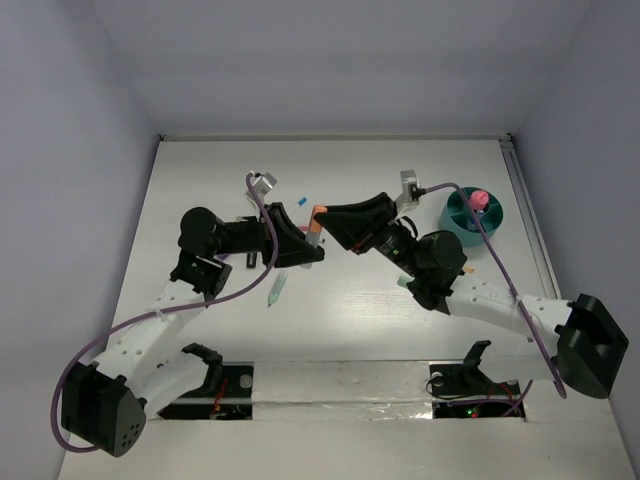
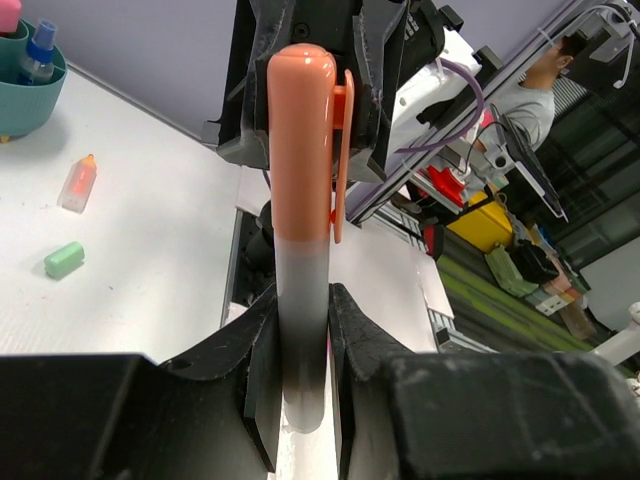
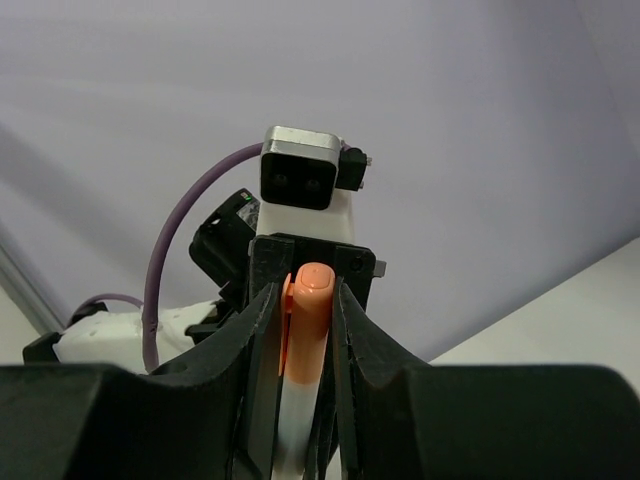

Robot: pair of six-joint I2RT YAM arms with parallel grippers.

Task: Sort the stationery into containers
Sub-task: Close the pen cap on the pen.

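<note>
Both grippers are clenched on one thing: a thin white marker with an orange cap, lifted above the middle of the white table. The left gripper grasps the white barrel, its jaws tight on either side of it, and the clipped cap sticks out beyond them. The right gripper comes in from the opposite side, and its jaws press on the orange cap near its closed end. In the top view the two sets of black fingers meet tip to tip around the marker, which is tilted with its orange end toward the far side.

Nearest on the table, just near and left of the held marker, lies a pale green pen, flat and well apart from both grippers. To the right, close to the right arm, a small green block eraser rests on the table. A small clear piece with an orange tip lies just beyond it, toward the holder.

Farther off, just past the meeting grippers, a small blue piece sits on the table; I cannot tell what it is. At the far right stands a round teal bowl-like holder. A pink-topped piece and a blue-capped marker stand upright inside it.
</note>
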